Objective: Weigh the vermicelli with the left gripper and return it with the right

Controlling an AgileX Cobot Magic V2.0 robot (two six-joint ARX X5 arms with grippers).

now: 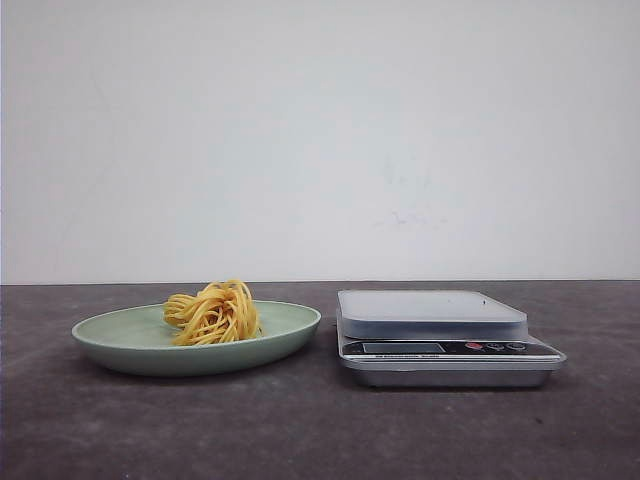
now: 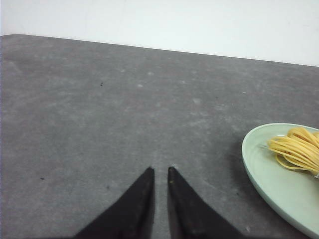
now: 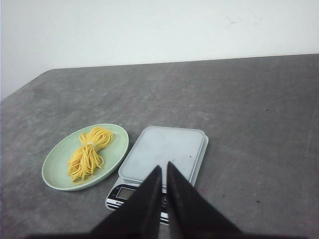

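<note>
The vermicelli (image 1: 213, 312) is a small curly yellow nest lying on a pale green plate (image 1: 130, 350) at the table's left. To the plate's right stands a grey kitchen scale (image 1: 430, 310) with nothing on its platform. Neither gripper shows in the front view. In the left wrist view my left gripper (image 2: 160, 170) hangs shut over bare table, apart from the plate (image 2: 269, 174) and vermicelli (image 2: 296, 149). In the right wrist view my right gripper (image 3: 164, 166) is shut and holds nothing, above the scale (image 3: 162, 144); the vermicelli (image 3: 88, 152) sits on the plate (image 3: 60, 174) beside it.
The dark grey tabletop (image 1: 320, 430) runs back to a white wall. The scale's display and buttons (image 1: 445, 348) face the front. The table's far corner edge (image 3: 40, 74) shows in the right wrist view.
</note>
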